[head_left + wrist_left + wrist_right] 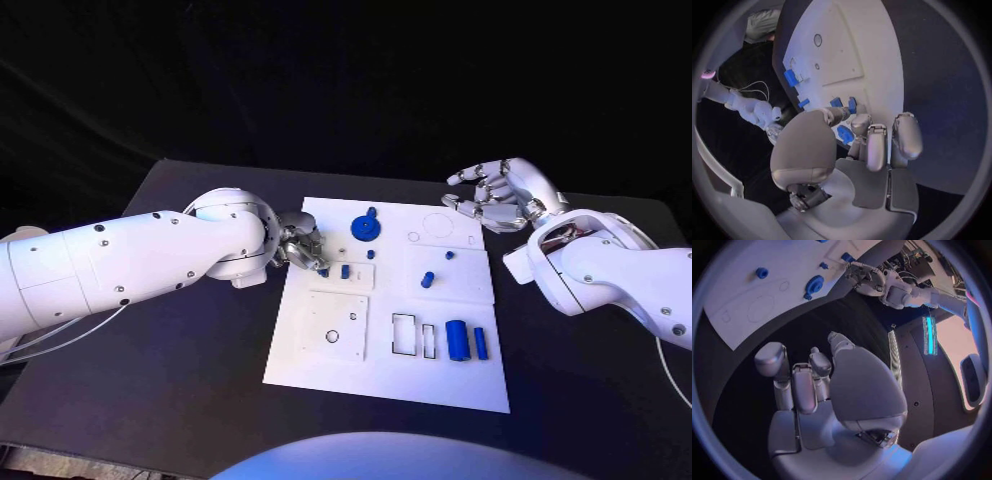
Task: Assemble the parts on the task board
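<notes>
The white task board (387,350) lies in the middle of the black table. On it are a blue gear (366,228), a small peg (450,254), a short blue piece (428,280), a cylinder (459,340) and a bar (480,343). My left hand (300,246) is over the board's left edge, beside two small blue blocks (351,270). In the left wrist view a small blue part (845,134) sits pinched between thumb and fingers of that hand (867,145). My right hand (498,195) hovers beyond the board's far right corner, fingers apart and empty.
Rectangular cut-outs (413,335) and a raised square plate with a hole (335,322) occupy the board's near half. Bare black table (173,370) surrounds the board on all sides. In the right wrist view the board (748,315) and the gear (814,285) lie well beyond the fingers.
</notes>
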Controlling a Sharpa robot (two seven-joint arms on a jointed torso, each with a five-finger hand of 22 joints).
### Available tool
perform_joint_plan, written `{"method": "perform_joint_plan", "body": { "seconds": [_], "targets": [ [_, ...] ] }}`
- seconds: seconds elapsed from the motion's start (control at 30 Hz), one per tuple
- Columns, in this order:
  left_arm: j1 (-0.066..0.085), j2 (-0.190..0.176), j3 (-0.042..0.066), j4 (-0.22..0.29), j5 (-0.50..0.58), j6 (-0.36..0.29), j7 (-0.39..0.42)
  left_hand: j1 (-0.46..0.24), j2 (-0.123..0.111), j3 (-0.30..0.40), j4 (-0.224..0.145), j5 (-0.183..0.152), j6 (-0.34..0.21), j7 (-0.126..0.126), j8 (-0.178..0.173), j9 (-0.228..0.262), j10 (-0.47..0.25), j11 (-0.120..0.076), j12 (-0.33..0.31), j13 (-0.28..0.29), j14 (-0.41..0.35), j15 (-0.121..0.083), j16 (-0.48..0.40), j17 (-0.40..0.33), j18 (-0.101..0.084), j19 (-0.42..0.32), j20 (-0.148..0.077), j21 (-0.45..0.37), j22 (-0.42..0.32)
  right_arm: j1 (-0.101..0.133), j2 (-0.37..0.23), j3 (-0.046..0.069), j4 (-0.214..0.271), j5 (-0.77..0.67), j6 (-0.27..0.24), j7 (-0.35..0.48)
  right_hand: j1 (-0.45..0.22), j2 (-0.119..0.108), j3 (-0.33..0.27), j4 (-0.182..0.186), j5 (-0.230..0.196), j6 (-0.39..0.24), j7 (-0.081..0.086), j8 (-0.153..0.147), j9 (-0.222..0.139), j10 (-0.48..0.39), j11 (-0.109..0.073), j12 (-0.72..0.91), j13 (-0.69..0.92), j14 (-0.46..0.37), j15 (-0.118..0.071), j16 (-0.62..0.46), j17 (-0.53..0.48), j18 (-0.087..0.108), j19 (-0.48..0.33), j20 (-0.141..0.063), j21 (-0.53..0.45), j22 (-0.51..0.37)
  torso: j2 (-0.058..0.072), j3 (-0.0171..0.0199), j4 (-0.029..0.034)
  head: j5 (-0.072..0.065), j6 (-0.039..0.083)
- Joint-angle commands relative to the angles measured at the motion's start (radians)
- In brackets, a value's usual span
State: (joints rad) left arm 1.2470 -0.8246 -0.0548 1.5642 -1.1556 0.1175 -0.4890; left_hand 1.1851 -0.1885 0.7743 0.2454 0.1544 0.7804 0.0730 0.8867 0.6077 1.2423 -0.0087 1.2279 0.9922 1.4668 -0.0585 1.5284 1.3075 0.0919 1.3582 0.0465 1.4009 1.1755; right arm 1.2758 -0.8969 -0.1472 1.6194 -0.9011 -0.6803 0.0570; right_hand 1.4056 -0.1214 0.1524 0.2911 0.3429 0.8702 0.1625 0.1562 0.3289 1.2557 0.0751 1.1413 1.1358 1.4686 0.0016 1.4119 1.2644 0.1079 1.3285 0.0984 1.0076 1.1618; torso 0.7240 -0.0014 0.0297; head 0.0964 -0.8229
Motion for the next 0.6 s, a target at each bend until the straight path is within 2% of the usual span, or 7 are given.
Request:
{"method": "perform_joint_plan", "body": {
  "seconds": [0.03, 0.23, 0.6],
  "targets": [
    [-0.003, 0.004, -0.001, 0.001, -0.02, 0.026, -0.004, -0.003, 0.004, 0.157, -0.152, 0.002, -0.001, -0.008, 0.005, 0.066, 0.008, 0.0, 0.003, -0.002, 0.086, -0.009, 0.006, 0.203, -0.011, 0.004, -0.002, 0.006, 0.001, 0.0, 0.001, 0.0, 0.0, 0.014, 0.011, 0.019, -0.003, -0.007, 0.006, -0.002, 0.002, 0.007, -0.002, 0.006, 0.001, -0.005, -0.003, -0.003, -0.001, 0.026, -0.007, -0.002, 0.0, 0.012, -0.001, 0.0, -0.004, -0.001, 0.001, -0.0002, -0.0008, -0.001, -0.001],
    [-0.004, 0.009, -0.001, 0.001, -0.023, 0.029, -0.004, -0.004, 0.004, 0.158, -0.153, 0.002, -0.001, -0.008, 0.006, 0.066, 0.009, 0.0, 0.004, 0.0, 0.086, -0.009, 0.006, 0.202, -0.011, 0.004, -0.002, 0.006, 0.001, 0.0, 0.001, 0.0, 0.0, 0.02, 0.015, 0.02, -0.003, -0.007, 0.006, -0.002, 0.002, 0.007, -0.002, 0.006, 0.001, -0.005, -0.003, -0.003, -0.001, 0.026, -0.007, -0.002, 0.0, 0.012, -0.001, 0.0, -0.004, -0.001, 0.0, -0.0004, -0.0009, -0.003, -0.006],
    [-0.004, 0.012, -0.001, 0.009, -0.039, 0.038, -0.006, -0.007, 0.002, 0.16, -0.154, 0.002, -0.001, -0.008, 0.006, 0.067, 0.009, 0.0, 0.005, 0.001, 0.086, -0.009, 0.006, 0.202, -0.011, 0.003, -0.002, 0.006, 0.0, 0.0, 0.001, 0.0, 0.0, 0.022, 0.016, 0.019, -0.004, -0.007, 0.008, -0.001, 0.005, 0.007, -0.002, 0.006, 0.001, -0.005, -0.003, -0.004, -0.002, 0.025, -0.007, -0.003, -0.002, 0.012, -0.001, 0.0, -0.006, -0.002, 0.0, -0.0001, -0.0001, -0.004, -0.007]
  ]
}}
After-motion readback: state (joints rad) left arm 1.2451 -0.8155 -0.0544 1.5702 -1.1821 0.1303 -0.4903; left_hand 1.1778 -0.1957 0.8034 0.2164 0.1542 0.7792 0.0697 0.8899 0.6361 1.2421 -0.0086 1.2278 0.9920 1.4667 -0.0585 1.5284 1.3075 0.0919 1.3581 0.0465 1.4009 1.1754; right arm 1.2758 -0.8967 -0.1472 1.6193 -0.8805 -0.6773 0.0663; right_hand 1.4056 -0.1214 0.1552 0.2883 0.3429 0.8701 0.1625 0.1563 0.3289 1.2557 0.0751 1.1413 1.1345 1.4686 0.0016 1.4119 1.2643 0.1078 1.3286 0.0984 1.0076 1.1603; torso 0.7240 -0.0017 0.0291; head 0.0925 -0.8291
